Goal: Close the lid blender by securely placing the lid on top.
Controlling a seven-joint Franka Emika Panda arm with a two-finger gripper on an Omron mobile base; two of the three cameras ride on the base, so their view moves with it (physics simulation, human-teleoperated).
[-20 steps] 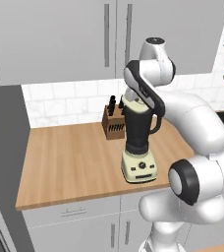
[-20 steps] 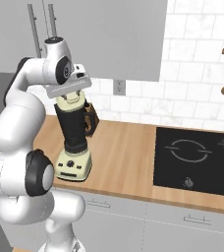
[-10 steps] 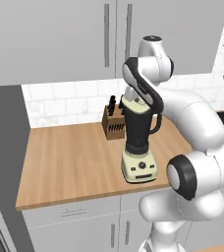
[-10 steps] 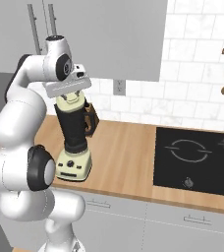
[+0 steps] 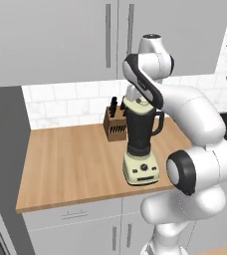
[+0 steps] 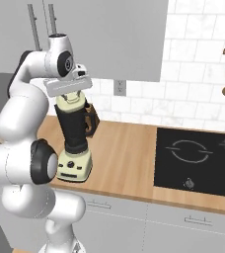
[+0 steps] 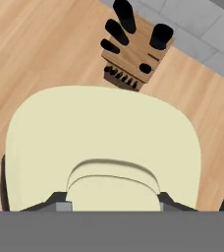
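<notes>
The gripper, clamped on the lid, holds it on top of the blender, axes aligned.

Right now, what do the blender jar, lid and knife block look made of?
Blender jar: dark, faintly glossy, probably tinted plastic or glass. Lid: matte cream, uniform, looks like plastic. Knife block: brown with grain streaks, looks like wood; black handles, material unclear.
</notes>
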